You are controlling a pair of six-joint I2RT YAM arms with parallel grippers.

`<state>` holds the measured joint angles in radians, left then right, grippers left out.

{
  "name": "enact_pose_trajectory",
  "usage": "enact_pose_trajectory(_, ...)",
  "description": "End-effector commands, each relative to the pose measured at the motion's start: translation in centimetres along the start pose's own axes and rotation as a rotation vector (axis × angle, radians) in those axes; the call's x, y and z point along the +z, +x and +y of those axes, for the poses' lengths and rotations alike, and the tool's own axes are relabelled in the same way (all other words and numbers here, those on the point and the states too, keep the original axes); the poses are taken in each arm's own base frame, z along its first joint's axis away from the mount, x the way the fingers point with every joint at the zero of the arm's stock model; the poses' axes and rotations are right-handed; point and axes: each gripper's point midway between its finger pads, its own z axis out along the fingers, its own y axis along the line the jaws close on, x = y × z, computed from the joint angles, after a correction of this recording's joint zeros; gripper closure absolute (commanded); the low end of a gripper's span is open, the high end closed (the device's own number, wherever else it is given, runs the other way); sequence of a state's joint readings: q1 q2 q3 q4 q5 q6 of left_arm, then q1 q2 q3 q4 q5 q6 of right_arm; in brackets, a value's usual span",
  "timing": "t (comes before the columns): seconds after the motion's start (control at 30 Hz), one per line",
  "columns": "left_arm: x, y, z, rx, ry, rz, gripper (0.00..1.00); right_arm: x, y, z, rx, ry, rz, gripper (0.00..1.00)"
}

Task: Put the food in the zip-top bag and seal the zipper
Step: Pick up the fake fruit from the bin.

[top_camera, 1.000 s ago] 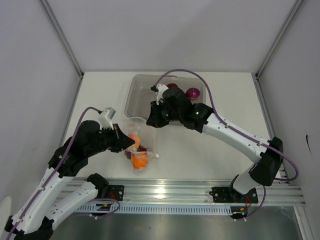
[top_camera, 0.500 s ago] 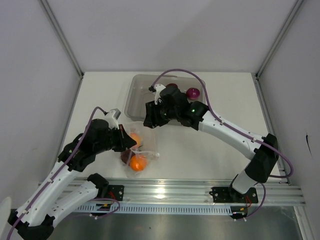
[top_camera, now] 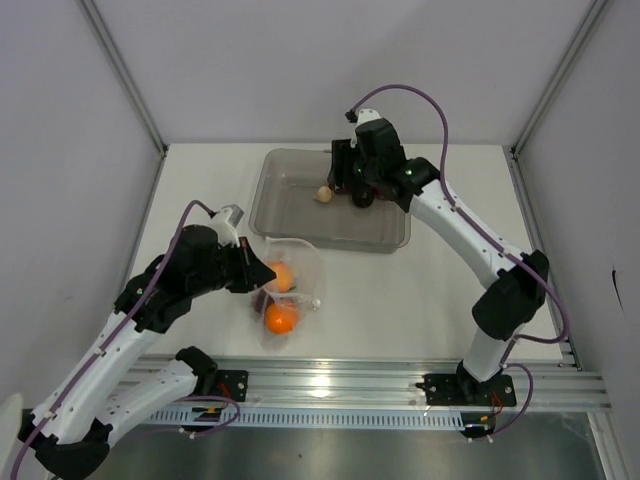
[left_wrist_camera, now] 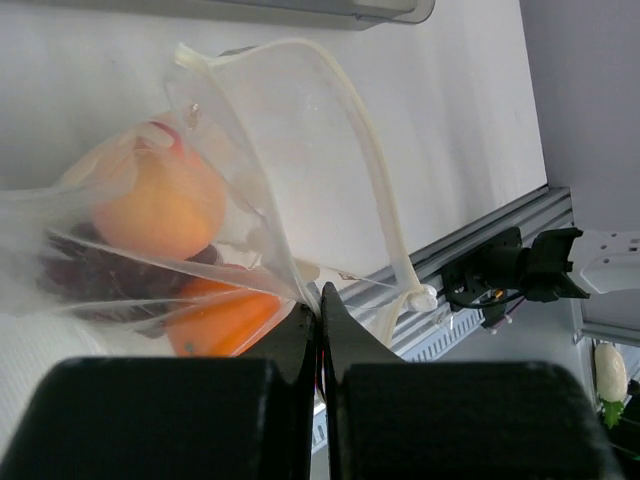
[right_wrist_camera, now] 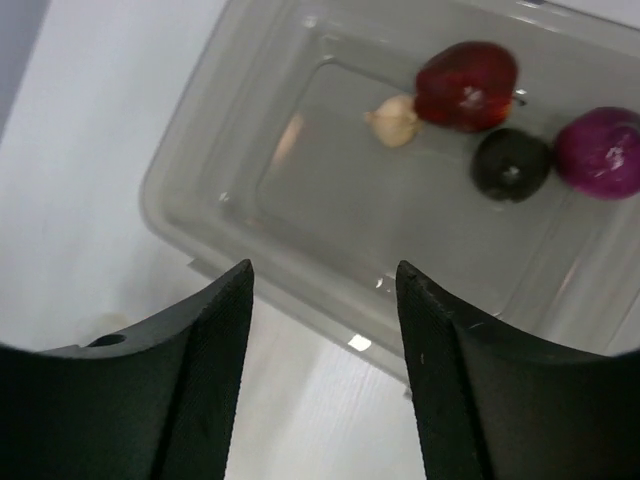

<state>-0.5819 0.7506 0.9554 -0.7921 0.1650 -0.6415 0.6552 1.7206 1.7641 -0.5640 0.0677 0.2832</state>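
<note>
- While L gripper (left_wrist_camera: 320, 300) pinched the bag (left_wrist_camera: 235, 140) edge w/ jaws fully closed, peach (left_wrist_camera: 160, 205) & orange (left_wrist_camera: 225, 320) sat inside.
- R gripper (right_wrist_camera: 322, 285) hung over tray (right_wrist_camera: 190, 215), jaws apart, holding nothing.

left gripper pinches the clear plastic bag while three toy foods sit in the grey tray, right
No: the right wrist view shows four in the translucent grey tray: dark red fruit, beige bulb, blackish fruit, purple ball. The left gripper does pinch the clear plastic bag.

translucent tray (top_camera: 300, 215) on white table (top_camera: 400, 290); rail (top_camera: 350, 380), perhaps aluminium, nearside
</note>
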Motion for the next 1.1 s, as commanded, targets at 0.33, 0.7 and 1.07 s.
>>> enact_pose_trajectory(0.33,-0.4,-2.9,-2.1,0.06,0.063,-0.074,1.0,13.4,0.7,-10.7,-0.089,0.252,0.005,0.01)
enact_pose_trajectory(0.7,1.7,-0.8,-1.3,0.021,0.071,-0.002,1.0,19.4,1.8,-11.6,-0.155,0.225,0.002,0.01)
enact_pose_trajectory(1.07,2.2,-0.1,-1.0,0.006,0.071,0.024,1.0,21.9,3.5,-12.6,-0.167,0.222,0.02,0.01)
